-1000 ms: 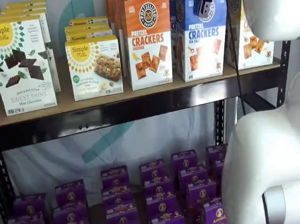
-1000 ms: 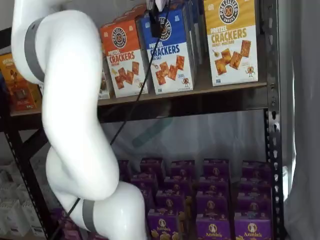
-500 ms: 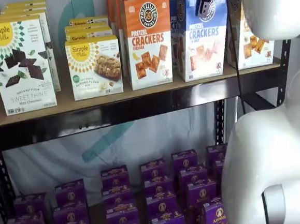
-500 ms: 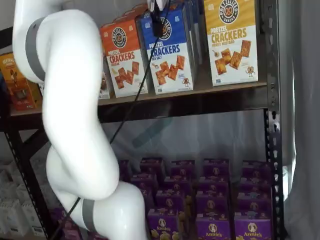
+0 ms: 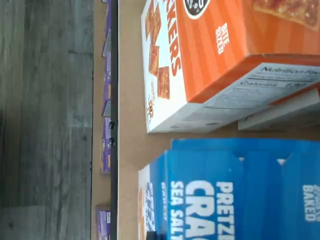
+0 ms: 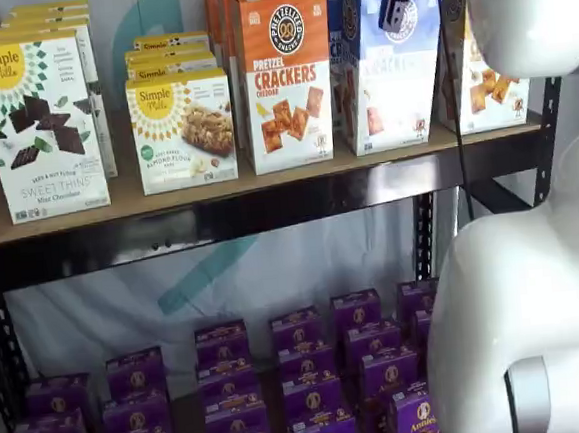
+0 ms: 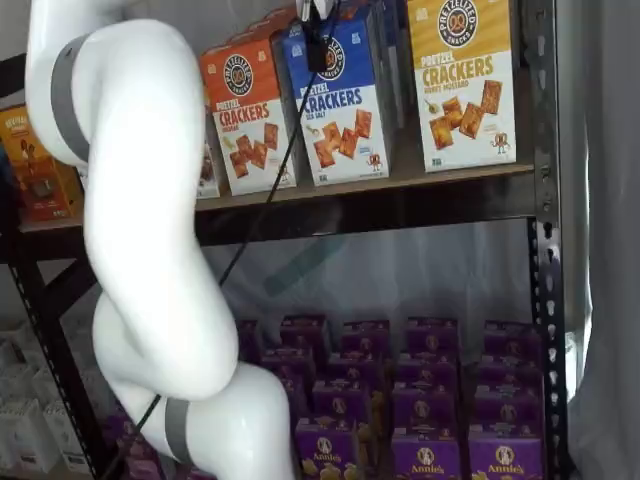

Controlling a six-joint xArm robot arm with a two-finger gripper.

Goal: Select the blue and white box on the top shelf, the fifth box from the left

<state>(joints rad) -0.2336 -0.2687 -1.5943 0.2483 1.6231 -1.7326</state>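
The blue and white box (image 6: pixel 389 73) stands on the top shelf (image 6: pixel 267 183) between an orange-topped and a yellow-topped box; its face is blurred. In both shelf views one black finger of my gripper (image 6: pixel 394 10) hangs over the top front of the box (image 7: pixel 340 100), and the gripper (image 7: pixel 316 45) looks closed on the box's top edge. The other finger is hidden behind the box. The wrist view looks down on the blue top of the box (image 5: pixel 235 200) and the tan shelf board (image 5: pixel 130 100).
The orange cheddar box (image 6: pixel 284 76) stands close on the left and the yellow-topped box (image 7: pixel 465 80) on the right. Simple Mills boxes (image 6: pixel 37 126) fill the shelf's left. Purple boxes (image 6: pixel 302 376) fill the lower shelf. My white arm (image 7: pixel 150 250) stands before the shelves.
The blue and white box has shifted slightly upward with the gripper and now shows motion blur. The neighbouring boxes have not moved.
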